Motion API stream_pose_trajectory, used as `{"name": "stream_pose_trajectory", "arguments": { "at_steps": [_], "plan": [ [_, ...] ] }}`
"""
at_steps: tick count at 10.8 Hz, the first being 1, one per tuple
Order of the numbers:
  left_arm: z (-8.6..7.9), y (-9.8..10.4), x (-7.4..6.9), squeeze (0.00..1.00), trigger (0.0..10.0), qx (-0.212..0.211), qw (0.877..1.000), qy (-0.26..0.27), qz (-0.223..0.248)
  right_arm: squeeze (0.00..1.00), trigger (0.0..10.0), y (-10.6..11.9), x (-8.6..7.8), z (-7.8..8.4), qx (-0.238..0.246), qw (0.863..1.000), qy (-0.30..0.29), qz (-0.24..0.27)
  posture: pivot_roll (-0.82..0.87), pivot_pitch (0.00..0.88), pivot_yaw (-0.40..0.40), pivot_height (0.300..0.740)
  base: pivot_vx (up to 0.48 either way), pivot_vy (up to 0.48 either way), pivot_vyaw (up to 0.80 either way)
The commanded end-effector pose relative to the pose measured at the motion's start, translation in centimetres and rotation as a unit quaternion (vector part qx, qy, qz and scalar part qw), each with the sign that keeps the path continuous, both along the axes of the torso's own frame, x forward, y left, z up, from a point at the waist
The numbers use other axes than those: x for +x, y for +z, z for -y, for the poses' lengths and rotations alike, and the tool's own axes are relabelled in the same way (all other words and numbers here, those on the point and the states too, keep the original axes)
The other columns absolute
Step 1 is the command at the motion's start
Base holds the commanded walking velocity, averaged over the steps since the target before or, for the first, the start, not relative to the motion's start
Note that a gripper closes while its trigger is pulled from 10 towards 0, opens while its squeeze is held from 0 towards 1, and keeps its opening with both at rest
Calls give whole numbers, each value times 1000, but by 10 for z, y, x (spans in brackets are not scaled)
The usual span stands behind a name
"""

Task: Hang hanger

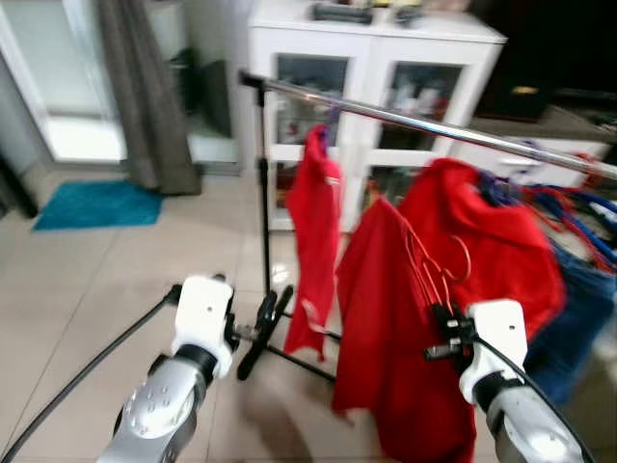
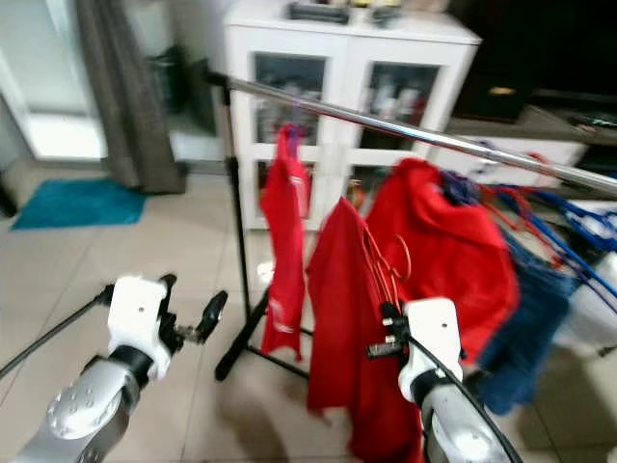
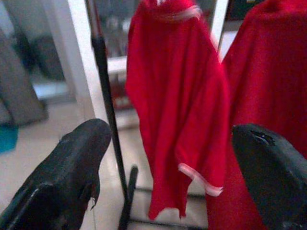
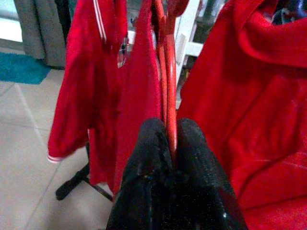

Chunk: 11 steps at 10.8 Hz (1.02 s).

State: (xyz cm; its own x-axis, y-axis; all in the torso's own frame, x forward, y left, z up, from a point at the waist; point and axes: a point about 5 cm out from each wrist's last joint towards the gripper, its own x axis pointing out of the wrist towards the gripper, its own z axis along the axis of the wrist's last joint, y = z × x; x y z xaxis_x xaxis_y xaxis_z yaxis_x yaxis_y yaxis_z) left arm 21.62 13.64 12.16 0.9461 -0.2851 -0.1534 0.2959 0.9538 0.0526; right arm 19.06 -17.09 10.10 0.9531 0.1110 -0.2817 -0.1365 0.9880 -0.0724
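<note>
The hanger [image 4: 169, 72] is a thin orange-red wire one with a red garment [image 1: 386, 328] draped on it, held up in front of the robot on its right side, just below the metal rail [image 1: 434, 125] of the clothes rack and between a hanging red shirt [image 1: 313, 241] and a red hoodie [image 1: 492, 251]. The right gripper [image 4: 171, 143] has its two black fingers pinched tight on the wire, low on the frame, as the right wrist view shows. The left gripper [image 3: 168, 177] hovers with its fingers spread wide and nothing between them, facing the hanging red shirt and the rack's black upright post [image 1: 263, 231]. The hanger likely handles as light but awkward: the wire is stiff and thin, so it could twist or slip in the pinch, while the soft garment hangs loose and adds swinging weight. The present hold on the wire itself, not the cloth, looks like the sound place to grip. Its hook [image 1: 461, 258] curls upward and toward the robot's right, still below the rail, and the hanger's long axis appears tilted steeply rather than level, so the garment hangs mostly down one side.
</note>
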Motion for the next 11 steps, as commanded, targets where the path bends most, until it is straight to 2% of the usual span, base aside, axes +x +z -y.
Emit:
{"name": "stream_pose_trajectory", "arguments": {
  "at_steps": [1, 2, 3, 5, 7, 9, 10, 11],
  "plan": [
    [8, 2, -1, 0, 10000, -4, 1000, -7, 3, 0, 10000, 12, 7, 2, 5, 1000, -2, 27, 15, 22, 8, 740, 0, 0, 0],
    [12, 3, 3, 0, 10000, -12, 1000, -9, 4, 0, 10000, 12, 8, 5, 15, 999, -11, 25, 0, 36, 9, 740, 0, 0, 0],
    [12, 5, 8, 0, 10000, -17, 1000, -9, 5, 0, 10000, 15, 8, 10, -15, 999, -16, 31, -27, 36, 17, 740, -262, 0, 0],
    [-1, 5, 11, 0, 10000, -14, 1000, 12, 8, 0, 10000, 16, 11, 0, 24, 999, 25, 25, 8, 0, -11, 740, 0, 0, 0],
    [-12, 3, 5, 0, 10000, -23, 999, 45, 7, 0, 10000, 3, 19, -3, 33, 999, 30, 2, 53, 0, -47, 740, 0, 0, 0],
    [-14, 4, 0, 0, 10000, -14, 999, 47, 6, 0, 10000, -1, 24, -12, 47, 997, 57, -10, 78, 0, -55, 740, 0, -433, 0],
    [-15, 4, -1, 0, 10000, -12, 999, 44, 4, 0, 10000, -1, 23, -15, 47, 997, 64, -10, 71, 0, -34, 740, 0, -480, 0],
    [-16, 4, 0, 0, 10000, -11, 999, 38, 1, 0, 10000, -1, 22, -17, 46, 996, 71, -11, 61, 0, -21, 740, 0, -480, 800]
  ]
}}
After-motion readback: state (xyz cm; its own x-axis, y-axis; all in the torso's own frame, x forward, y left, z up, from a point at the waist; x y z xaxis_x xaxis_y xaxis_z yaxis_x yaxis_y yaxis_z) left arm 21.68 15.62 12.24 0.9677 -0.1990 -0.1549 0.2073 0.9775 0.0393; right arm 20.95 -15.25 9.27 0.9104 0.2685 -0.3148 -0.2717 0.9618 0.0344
